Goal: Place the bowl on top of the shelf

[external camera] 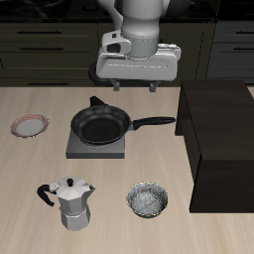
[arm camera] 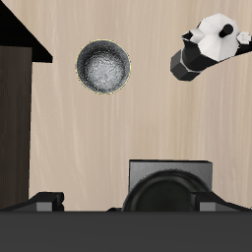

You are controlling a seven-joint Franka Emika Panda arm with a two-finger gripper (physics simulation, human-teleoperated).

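**A:** What lies nearest the counter's front edge?

**B:** A small silvery-grey bowl (external camera: 148, 199) with a mottled white inside sits close to the front edge, upright and empty. Beside it, along the same edge, stands a moka pot (external camera: 69, 203). The bowl appears again from above in the wrist view (arm camera: 103, 67).

**A:** How would it likely handle?

**B:** It looks rigid and light, probably smooth and a little slippery. The thin rim seems the best hold, one finger inside and one outside.

**A:** And farther back?

**B:** A black pan (external camera: 102, 126) rests on a dark square board (external camera: 97, 145) mid-counter. A red-rimmed plate (external camera: 31, 126) lies toward one side edge. The dark shelf (external camera: 220, 139) fills the opposite side, just beside the bowl, its flat top bare.

**A:** The gripper?

**B:** The gripper (external camera: 134, 88) hangs high near the back edge, above the pan, holding nothing. Its fingers stand well apart.

**A:** Any writing?

**B:** No brand, label or text can be read anywhere.
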